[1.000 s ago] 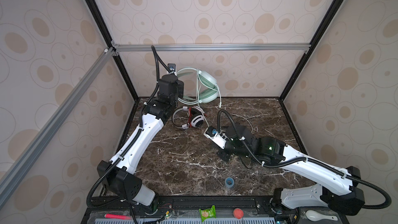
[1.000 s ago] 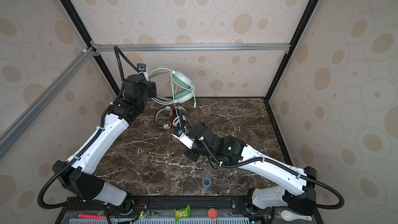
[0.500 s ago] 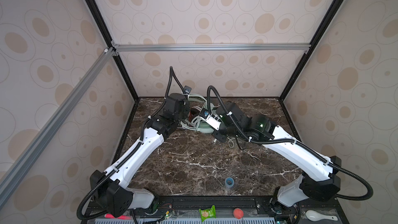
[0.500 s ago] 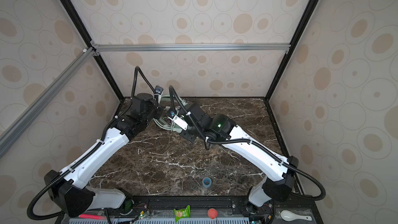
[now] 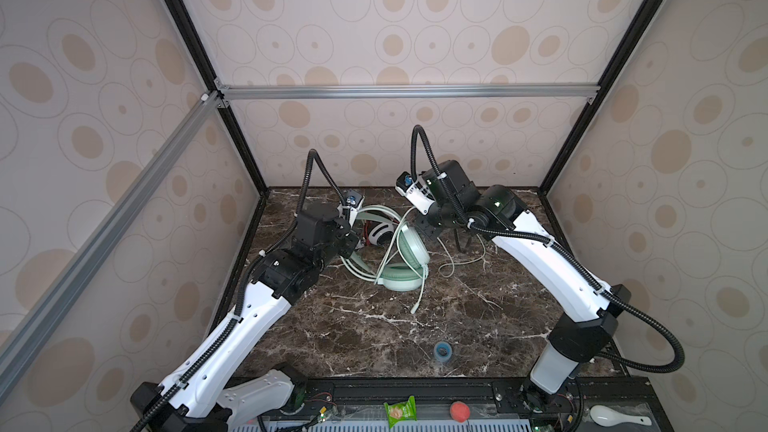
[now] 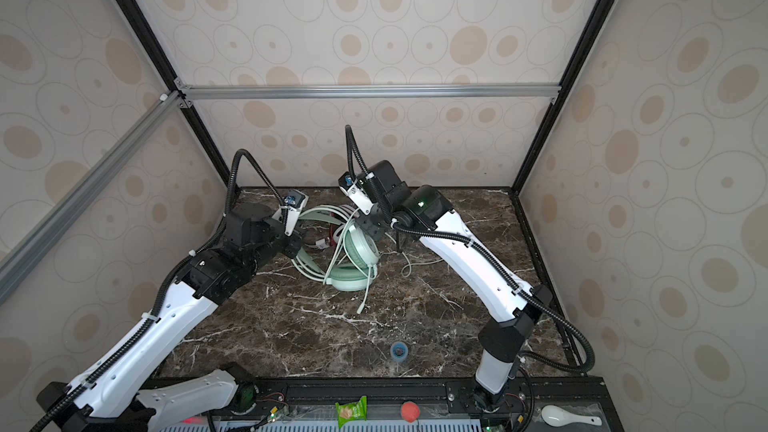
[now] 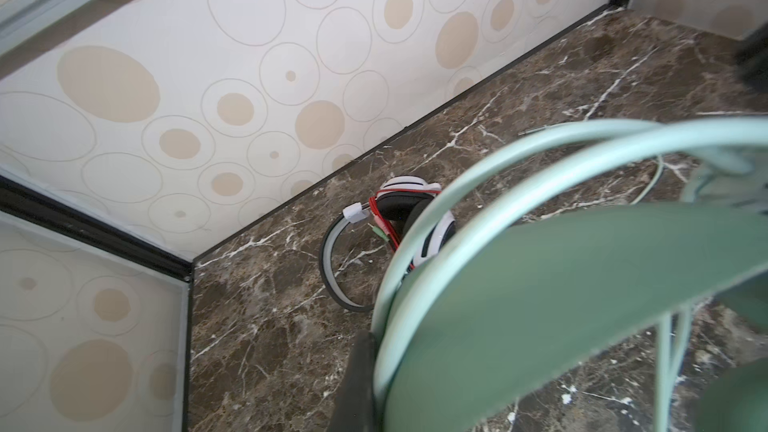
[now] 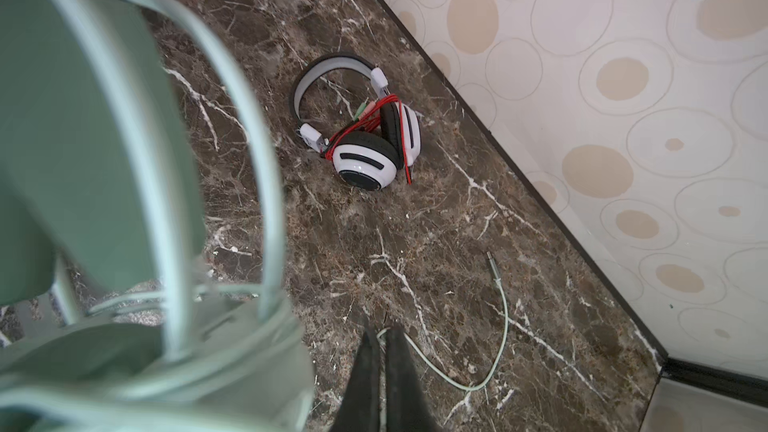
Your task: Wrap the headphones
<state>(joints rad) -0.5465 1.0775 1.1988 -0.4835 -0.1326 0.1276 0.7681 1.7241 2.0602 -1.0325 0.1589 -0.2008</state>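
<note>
Progress: white-and-black pair (image 8: 365,160) bound in red cable (image 8: 386,103) — done | mint green pair (image 5: 405,259) remains, pale cable (image 8: 506,326) loose | your left gripper (image 5: 352,245) clamps its headband (image 5: 376,210), right gripper (image 8: 380,332) pinches the pale cable.

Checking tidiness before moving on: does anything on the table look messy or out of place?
Yes. The pale cable of the mint green over-ear headphones sprawls loose across the dark marble table, while the thin red cable of the white-and-black headphones is bundled around them.
</note>
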